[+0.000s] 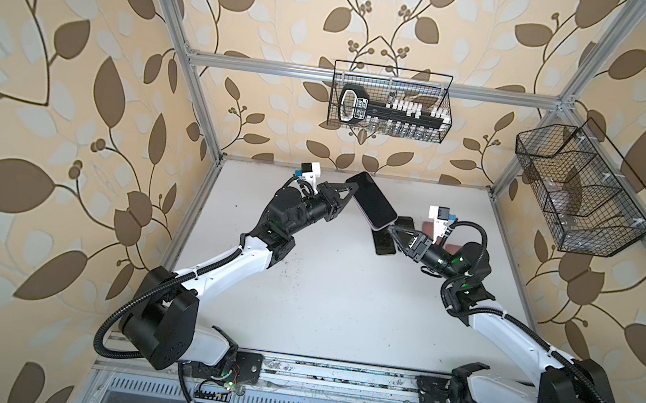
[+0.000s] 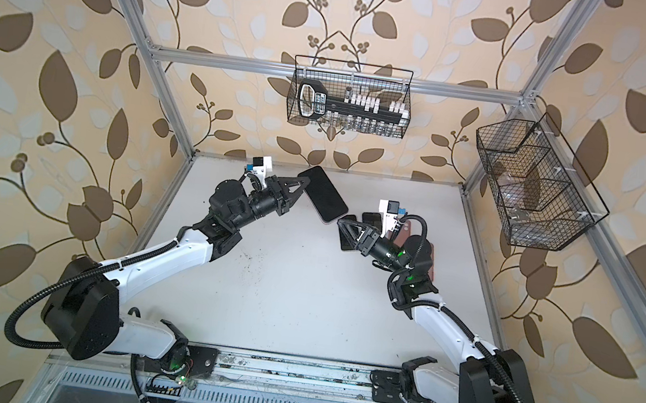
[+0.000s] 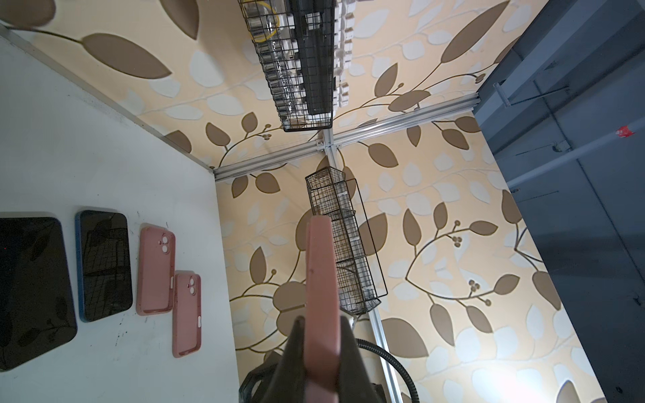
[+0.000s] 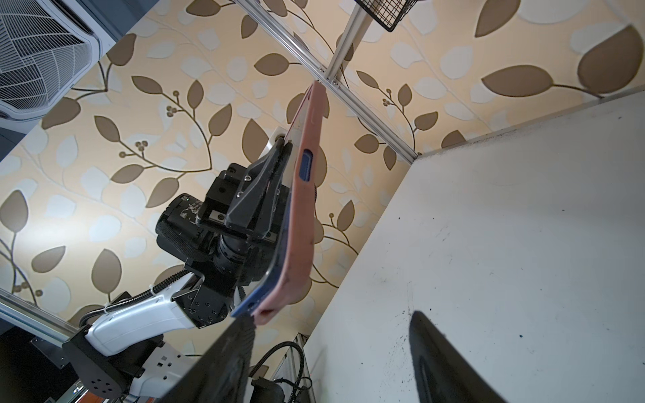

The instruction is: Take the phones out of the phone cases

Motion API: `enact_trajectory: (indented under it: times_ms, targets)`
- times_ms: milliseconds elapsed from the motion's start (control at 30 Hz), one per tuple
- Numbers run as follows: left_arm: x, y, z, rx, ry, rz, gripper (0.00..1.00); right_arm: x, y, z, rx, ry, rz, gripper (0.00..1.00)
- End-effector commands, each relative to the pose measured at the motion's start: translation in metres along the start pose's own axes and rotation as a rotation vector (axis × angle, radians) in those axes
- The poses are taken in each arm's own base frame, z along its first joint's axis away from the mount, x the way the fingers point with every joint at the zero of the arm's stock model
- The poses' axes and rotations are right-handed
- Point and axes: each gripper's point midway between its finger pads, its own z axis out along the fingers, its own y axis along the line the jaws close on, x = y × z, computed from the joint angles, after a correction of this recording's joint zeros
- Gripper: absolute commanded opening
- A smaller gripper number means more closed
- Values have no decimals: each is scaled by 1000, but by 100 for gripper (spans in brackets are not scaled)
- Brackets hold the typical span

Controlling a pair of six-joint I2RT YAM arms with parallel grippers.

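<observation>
A phone (image 1: 371, 200) with a dark screen sits in a pink phone case (image 4: 307, 195) and is held up above the table at the back, in both top views (image 2: 324, 194). My left gripper (image 1: 350, 191) is shut on one long side of it, the pink edge (image 3: 321, 279) running between the jaws (image 3: 323, 335). The phone's blue edge (image 4: 268, 279) shows beside the case, which bends away at the low corner. My right gripper (image 1: 393, 230) stands open at that low corner. One of its fingers (image 4: 227, 363) is right under the corner, and the other finger (image 4: 439, 363) stands apart.
On the white table (image 1: 323, 286) lie a black phone (image 3: 31, 289), a blue-rimmed phone (image 3: 104, 265) and two empty pink cases (image 3: 155, 270) (image 3: 186, 314), under and behind my right gripper. Wire baskets hang on the back wall (image 1: 390, 102) and the right wall (image 1: 578, 192).
</observation>
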Motion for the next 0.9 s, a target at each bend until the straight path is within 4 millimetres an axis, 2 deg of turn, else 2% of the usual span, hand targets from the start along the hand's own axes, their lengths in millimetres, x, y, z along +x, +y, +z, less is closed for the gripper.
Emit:
enact_trajectory:
  times_ms: [0,567,867]
  targets:
    - [-6,-72,-5,213,-22,52,0,-7,13,1,-41,-13,-24,70]
    - [4,-78,-5,232,-4,41,0,-11,8,4,-37,-19,-21,70]
    - [18,-98,-3,292,31,27,0,-11,-9,7,-22,-17,7,70]
